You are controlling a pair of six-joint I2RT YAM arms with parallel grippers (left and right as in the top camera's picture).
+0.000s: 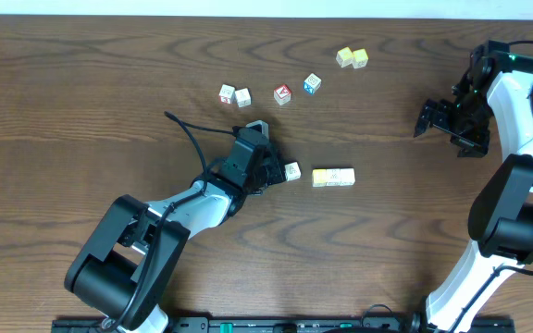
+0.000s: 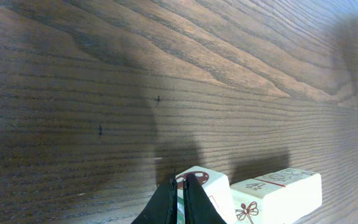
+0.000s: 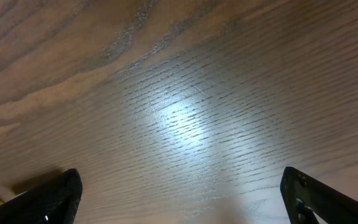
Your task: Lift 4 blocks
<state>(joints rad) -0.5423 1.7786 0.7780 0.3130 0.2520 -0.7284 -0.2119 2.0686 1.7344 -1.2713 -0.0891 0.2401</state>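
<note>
CLOSE CALL: The left gripper [image 2: 180,182], black fingers pressed together and holding nothing, hangs low over the dark wooden table [image 1: 81,83] at centre frame, its tips just beside a small whitish wooden letter cube [image 1: 291,171]. A row of three pale cubes lies to the right. A second whitish cube [image 1: 227,93] and a third whitish cube [image 1: 242,96] sit side by side at upper centre, and a yellow-topped cube [image 1: 360,58] at upper right. At the right edge, the right gripper [image 3: 180,180] is spread wide and empty.

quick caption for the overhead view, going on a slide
Shut left tool beside a whitish cube and a short block row; right tool open, off to the side.
</note>
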